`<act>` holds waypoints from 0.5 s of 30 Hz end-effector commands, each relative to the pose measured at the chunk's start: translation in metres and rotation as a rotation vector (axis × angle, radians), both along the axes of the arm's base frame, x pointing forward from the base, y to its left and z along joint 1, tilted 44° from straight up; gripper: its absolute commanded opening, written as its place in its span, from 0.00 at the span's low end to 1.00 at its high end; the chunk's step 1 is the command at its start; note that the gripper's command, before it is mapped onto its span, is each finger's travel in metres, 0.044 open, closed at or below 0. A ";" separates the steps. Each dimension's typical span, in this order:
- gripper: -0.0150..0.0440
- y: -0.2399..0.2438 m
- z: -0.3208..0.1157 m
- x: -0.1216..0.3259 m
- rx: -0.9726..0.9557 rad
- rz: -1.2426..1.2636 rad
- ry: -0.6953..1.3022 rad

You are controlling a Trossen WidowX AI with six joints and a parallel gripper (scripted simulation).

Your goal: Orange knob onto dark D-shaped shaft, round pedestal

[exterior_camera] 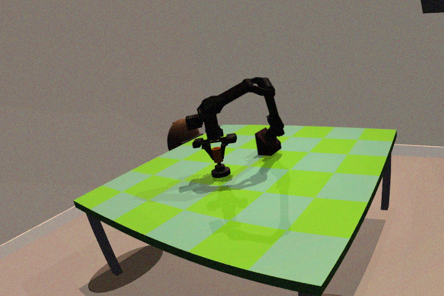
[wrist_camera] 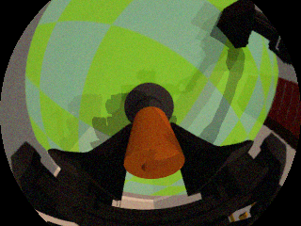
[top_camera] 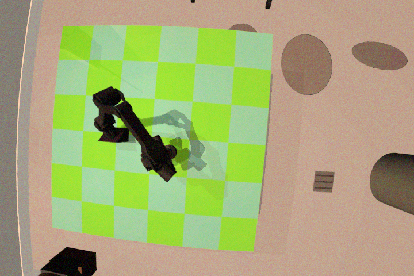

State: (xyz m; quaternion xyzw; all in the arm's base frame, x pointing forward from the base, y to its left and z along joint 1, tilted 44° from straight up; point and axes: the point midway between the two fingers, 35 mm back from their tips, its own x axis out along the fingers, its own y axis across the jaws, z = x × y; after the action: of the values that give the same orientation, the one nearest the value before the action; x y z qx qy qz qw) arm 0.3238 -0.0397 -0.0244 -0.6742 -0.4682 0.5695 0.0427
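Note:
The orange knob (exterior_camera: 216,153) (wrist_camera: 152,146) is upright between the fingers of my gripper (exterior_camera: 218,159) (wrist_camera: 150,126), which is shut on it. The dark round pedestal (top_camera: 172,151) (exterior_camera: 221,172) (wrist_camera: 136,96) stands on the table directly below the knob. In the exterior view a short piece of the dark shaft (exterior_camera: 219,164) shows between the knob's lower end and the pedestal, so the knob sits above the pedestal. Whether the shaft's tip is inside the hole cannot be told. The hole and the shaft's flat side are hidden. In the top view the arm covers the knob.
The arm's base (top_camera: 116,134) (exterior_camera: 268,144) (wrist_camera: 237,24) stands on the green checkered table (top_camera: 240,234) (exterior_camera: 299,258), to one side of the pedestal. The arm arches over from the base. Its shadows fall around the pedestal. A dark box (top_camera: 73,260) is beyond the table's edge.

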 end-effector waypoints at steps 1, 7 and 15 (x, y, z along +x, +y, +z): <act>0.25 -0.002 0.002 0.001 -0.006 -0.071 0.056; 0.25 -0.001 0.000 0.000 -0.013 -0.133 0.114; 0.25 0.001 -0.002 0.000 -0.012 -0.133 0.114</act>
State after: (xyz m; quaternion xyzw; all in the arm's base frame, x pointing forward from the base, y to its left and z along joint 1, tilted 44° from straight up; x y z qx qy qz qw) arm 0.3230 -0.0391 -0.0264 -0.6687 -0.4174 0.6072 0.0992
